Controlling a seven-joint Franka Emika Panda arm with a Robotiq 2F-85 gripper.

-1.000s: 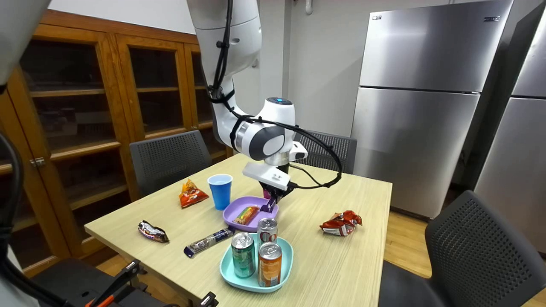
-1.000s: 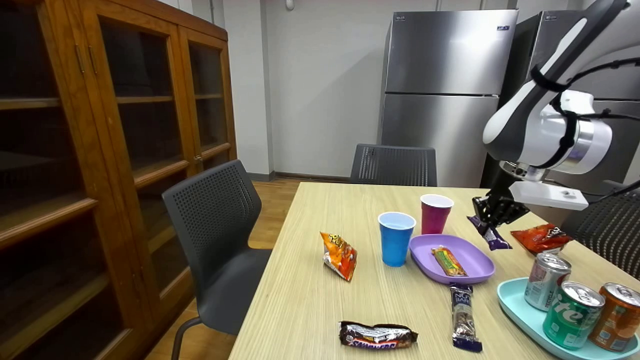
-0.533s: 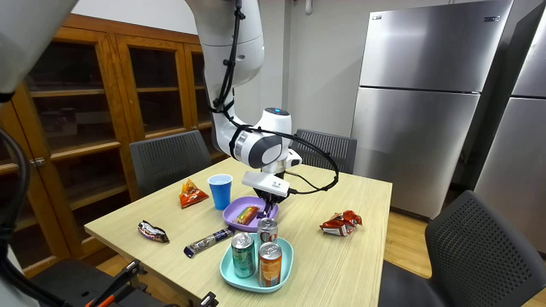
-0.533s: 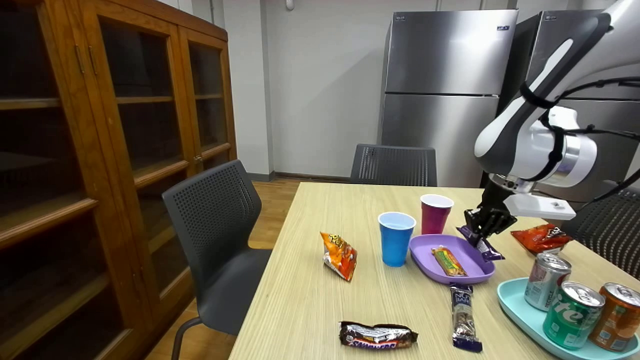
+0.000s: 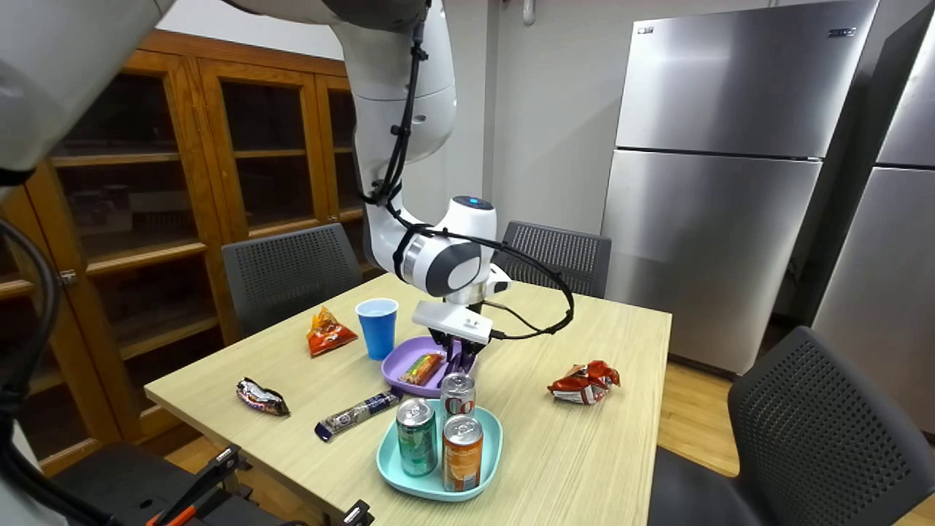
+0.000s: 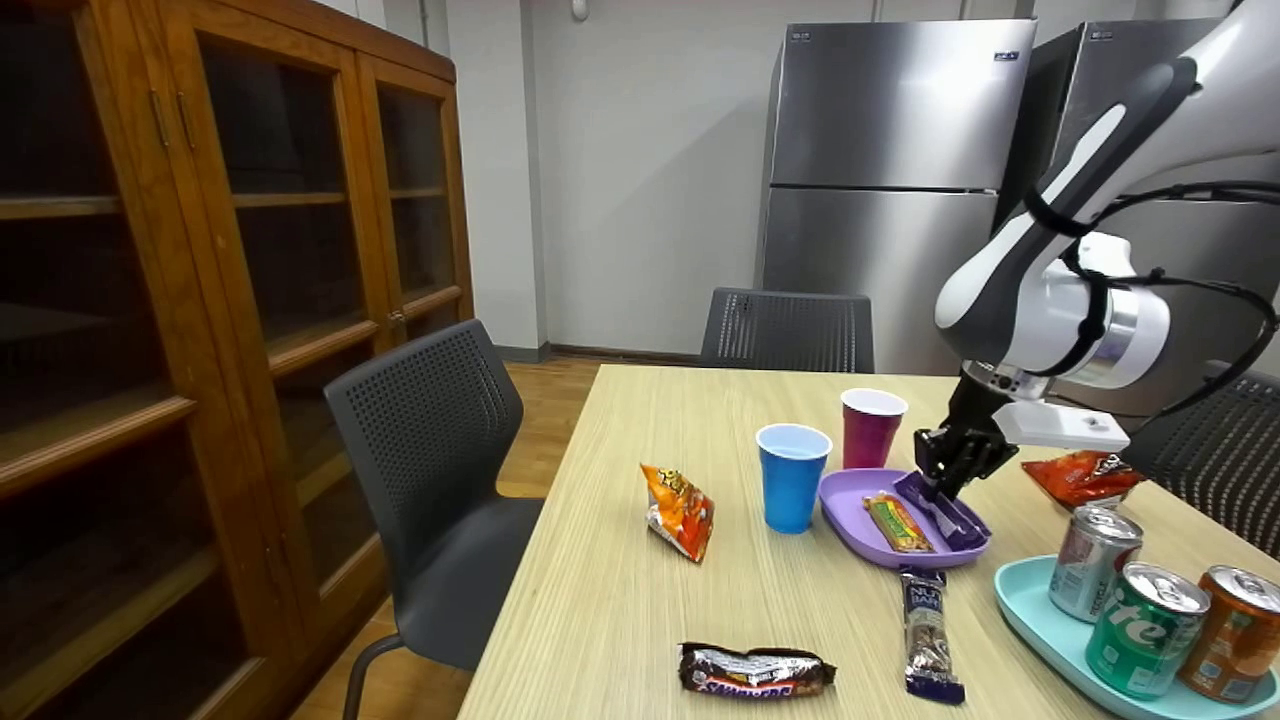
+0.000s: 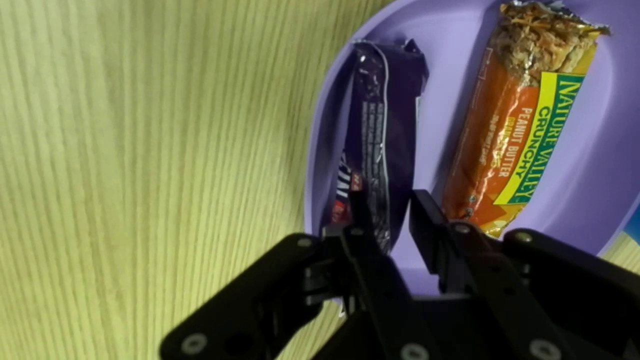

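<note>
Purple-wrapped bar (image 7: 395, 115) holds center stage, backed in both exterior views by a wooden cabinet (image 6: 190, 320) and 2 steel refrigerators (image 5: 745, 183). Before them stretches a pale wood table (image 6: 640, 600), where the robot's only arm (image 6: 1030, 310) leans over and points a black gripper (image 7: 389, 197) downward. Near each other on the tabletop sit a teal tray (image 6: 1025, 590) and a lilac plate (image 7: 445, 75). Just beside the plate stand 2 cups, a blue cup (image 6: 790, 485) and a magenta cup (image 6: 868, 435); the tray carries 3 soda cans (image 6: 1150, 630). Inside the plate, the purple-wrapped bar lies along the curved wall, with a granola bar (image 7: 520, 130) near it and bare plate between the 2. Directly beneath the gripper, the bar's long axis runs through the gap between the 2 fingertips, which flank its narrow width; its ends show on either side of them in an exterior view. Those fingertips stand slightly parted, a sliver of plate visible between the bar and 1 of them.
</note>
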